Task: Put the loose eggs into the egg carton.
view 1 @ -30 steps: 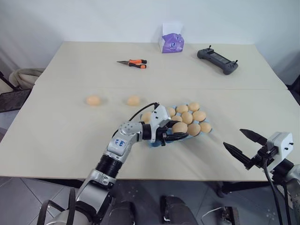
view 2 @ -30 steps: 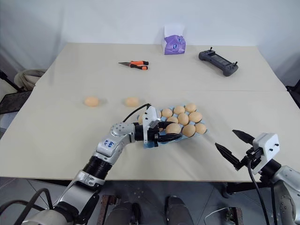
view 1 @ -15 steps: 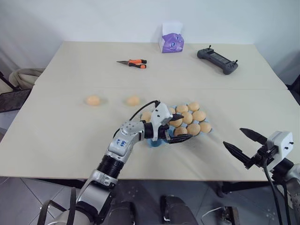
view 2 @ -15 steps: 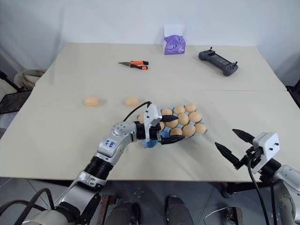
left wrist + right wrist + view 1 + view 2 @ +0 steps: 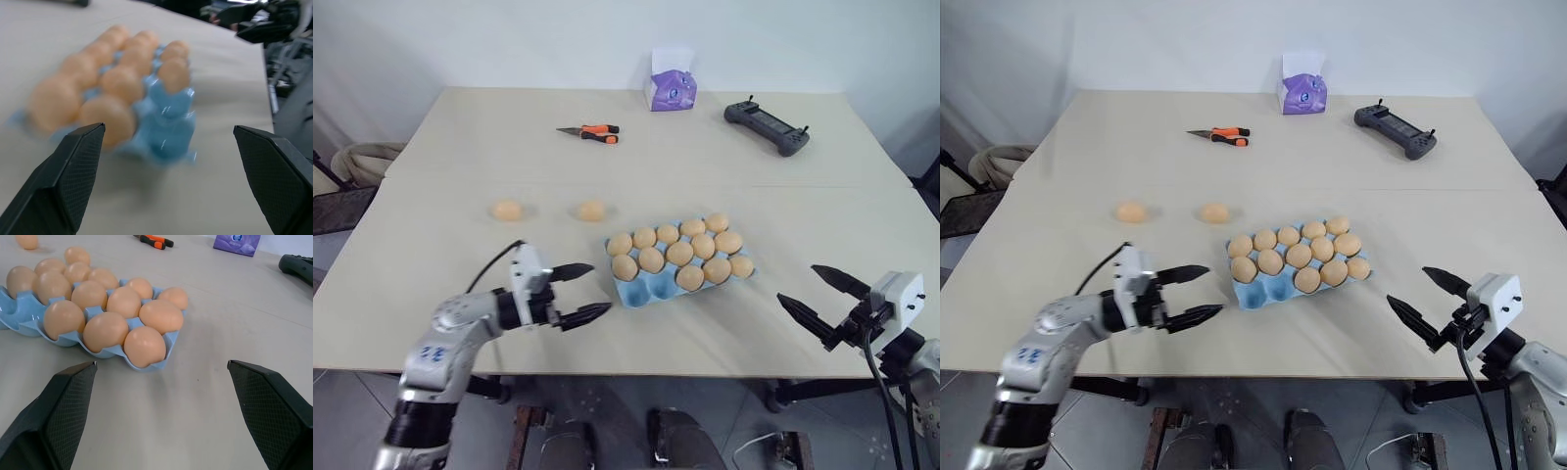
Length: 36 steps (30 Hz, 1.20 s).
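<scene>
The light blue egg carton [image 5: 646, 287] lies right of the table's middle, holding several pale orange eggs [image 5: 679, 253]. Its two cups at the near left corner are bare. Two loose eggs rest on the table farther back and to the left, side by side. My left gripper [image 5: 599, 288] hovers open and empty just left of the carton, pointing at it. My right gripper [image 5: 798, 284] is open and empty near the front edge, right of the carton. In the right wrist view the filled carton [image 5: 19, 323] lies ahead to the left.
Orange-handled pliers [image 5: 590, 131] lie at the back, left of centre. A purple-and-white tissue box [image 5: 672, 88] stands at the far edge. A black controller [image 5: 767, 125] sits at the back right. A seam crosses the table behind the carton.
My left gripper opened over the carton, left an egg in a front cup, and drew back to the left. The right arm has stayed still.
</scene>
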Each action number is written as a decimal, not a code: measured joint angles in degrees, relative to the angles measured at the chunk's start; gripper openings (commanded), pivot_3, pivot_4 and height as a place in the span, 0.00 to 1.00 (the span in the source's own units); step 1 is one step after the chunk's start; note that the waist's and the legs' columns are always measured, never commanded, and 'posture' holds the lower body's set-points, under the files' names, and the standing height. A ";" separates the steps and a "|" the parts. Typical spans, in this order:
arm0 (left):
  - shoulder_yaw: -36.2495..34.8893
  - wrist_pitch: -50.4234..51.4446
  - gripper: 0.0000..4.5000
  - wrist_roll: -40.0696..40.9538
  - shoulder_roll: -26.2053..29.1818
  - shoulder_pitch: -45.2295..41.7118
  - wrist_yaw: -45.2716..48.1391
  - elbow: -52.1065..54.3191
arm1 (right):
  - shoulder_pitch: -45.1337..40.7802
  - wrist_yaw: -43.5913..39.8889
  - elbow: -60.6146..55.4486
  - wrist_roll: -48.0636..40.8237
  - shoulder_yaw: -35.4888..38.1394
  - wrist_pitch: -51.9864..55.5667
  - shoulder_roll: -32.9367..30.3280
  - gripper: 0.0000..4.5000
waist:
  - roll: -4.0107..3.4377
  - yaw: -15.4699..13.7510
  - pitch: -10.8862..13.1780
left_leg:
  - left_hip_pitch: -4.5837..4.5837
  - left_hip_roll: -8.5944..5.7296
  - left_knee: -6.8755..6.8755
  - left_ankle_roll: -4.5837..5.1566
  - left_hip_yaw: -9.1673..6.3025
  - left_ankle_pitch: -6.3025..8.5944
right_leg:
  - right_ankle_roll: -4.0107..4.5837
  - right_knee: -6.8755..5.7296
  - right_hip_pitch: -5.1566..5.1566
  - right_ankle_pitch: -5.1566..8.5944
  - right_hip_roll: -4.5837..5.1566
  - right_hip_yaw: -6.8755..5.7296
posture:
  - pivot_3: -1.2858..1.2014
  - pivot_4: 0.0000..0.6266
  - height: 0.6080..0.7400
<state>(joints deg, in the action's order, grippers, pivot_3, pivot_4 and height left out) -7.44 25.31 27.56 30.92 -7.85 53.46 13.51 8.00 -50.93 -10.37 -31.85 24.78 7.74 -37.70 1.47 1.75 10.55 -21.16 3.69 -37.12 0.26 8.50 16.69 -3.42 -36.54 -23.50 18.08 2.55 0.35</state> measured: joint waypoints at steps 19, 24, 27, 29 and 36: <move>-19.70 -10.07 1.00 0.19 1.66 3.42 -12.65 -11.70 | -5.85 -3.01 5.95 0.52 -2.43 0.01 -0.34 1.00 | 0.01 -0.07 0.00 | -0.06 0.02 0.13 -0.01 -0.01 0.08 | 0.07 0.13 -0.06 0.02 0.07 -0.08 | 0.52 0.24 1.00; -19.64 -10.09 1.00 0.25 1.66 3.71 -14.12 -11.68 | -5.98 -3.30 5.94 0.53 -2.57 0.00 -0.34 1.00 | 0.01 -0.07 0.00 | -0.06 0.03 0.16 -0.04 -0.01 0.10 | 0.07 0.13 -0.07 0.03 0.07 -0.09 | 0.52 0.24 1.00; -19.65 -10.09 1.00 0.29 1.66 3.72 -14.63 -11.68 | -5.87 -3.40 5.94 0.53 -2.57 0.00 -0.34 1.00 | 0.01 -0.06 0.00 | -0.06 0.02 0.15 -0.04 -0.01 0.10 | 0.07 0.13 -0.07 0.03 0.07 -0.09 | 0.52 0.24 1.00; -19.65 -10.09 1.00 0.29 1.69 3.70 -15.00 -11.69 | -5.84 -3.41 5.94 0.53 -2.57 0.00 -0.34 1.00 | 0.01 -0.06 0.00 | -0.06 0.02 0.14 -0.04 -0.01 0.10 | 0.07 0.13 -0.07 0.02 0.07 -0.08 | 0.52 0.24 1.00; -19.43 -13.40 1.00 -3.07 3.37 -5.82 -19.10 -22.39 | -5.93 -3.54 6.05 1.14 -2.82 -0.23 -0.34 1.00 | 0.02 -0.29 0.00 | -0.06 0.00 0.07 -0.06 -0.04 0.09 | 0.08 0.06 -0.06 0.01 0.07 -0.15 | 0.52 0.24 1.00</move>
<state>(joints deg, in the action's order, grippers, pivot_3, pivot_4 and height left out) -26.87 11.92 24.49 34.30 -13.67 34.35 -8.89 2.07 -54.47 -4.32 -30.71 21.96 7.51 -38.04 1.49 1.46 10.55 -21.22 3.69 -37.06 0.20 8.46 16.78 -3.34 -36.48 -23.55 18.09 2.61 0.20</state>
